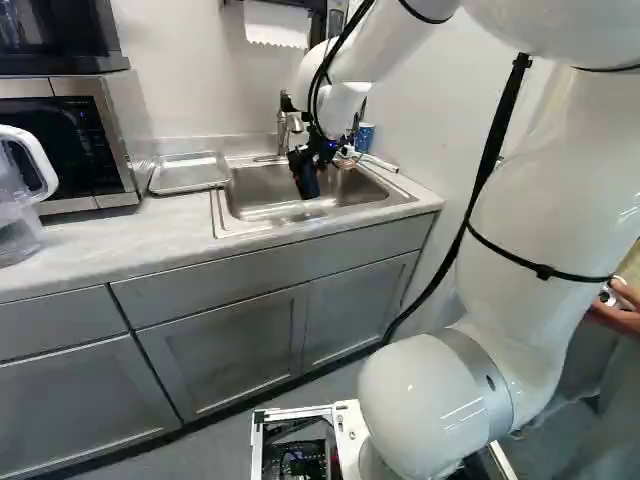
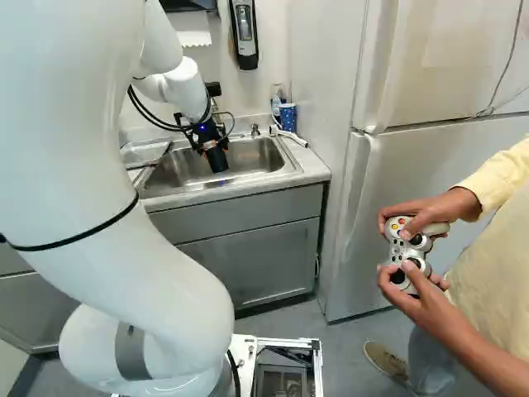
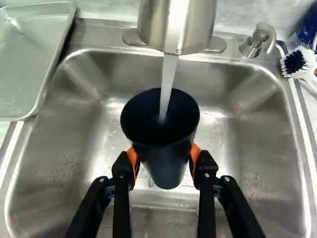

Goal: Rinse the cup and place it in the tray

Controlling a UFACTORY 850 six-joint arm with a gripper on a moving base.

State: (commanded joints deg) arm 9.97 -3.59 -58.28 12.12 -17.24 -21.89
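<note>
My gripper reaches over the sink in the right base view. In the wrist view the gripper is shut on the dark blue cup, an orange pad pressed to either side. The cup hangs above the basin, its open mouth tilted toward the faucet. A stream of water runs from the faucet into the cup. The metal tray lies on the counter beside the sink; it shows in the left base view too. The cup's bottom inside is too dark to make out.
The steel sink surrounds the cup below. A soap dispenser and a brush stand by its rim. A microwave and a clear pitcher are on the counter. Right of the arm, a person holds a controller near the fridge.
</note>
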